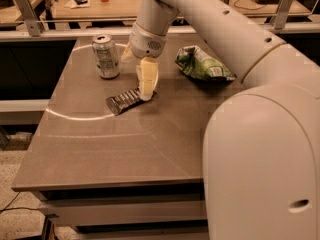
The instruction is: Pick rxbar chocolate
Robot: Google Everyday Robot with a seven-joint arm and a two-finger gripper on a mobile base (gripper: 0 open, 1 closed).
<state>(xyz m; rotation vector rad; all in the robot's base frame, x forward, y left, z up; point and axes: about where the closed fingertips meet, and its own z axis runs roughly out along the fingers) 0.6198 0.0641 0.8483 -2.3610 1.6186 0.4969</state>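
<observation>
The rxbar chocolate [123, 102] is a flat black glossy bar lying on the brown table [125, 149], left of the middle. My gripper [147, 92] hangs from the white arm and points down at a tilt. Its pale tip is at the bar's right end, touching it or just above it; I cannot tell which. The bar's right end is partly hidden behind the gripper. The bar lies flat on the table.
A silver drink can [106, 56] stands upright behind and left of the bar. A green-and-white chip bag [202, 64] lies at the back right. The arm's large white body [265, 159] fills the right foreground. A railing and desks stand behind the table.
</observation>
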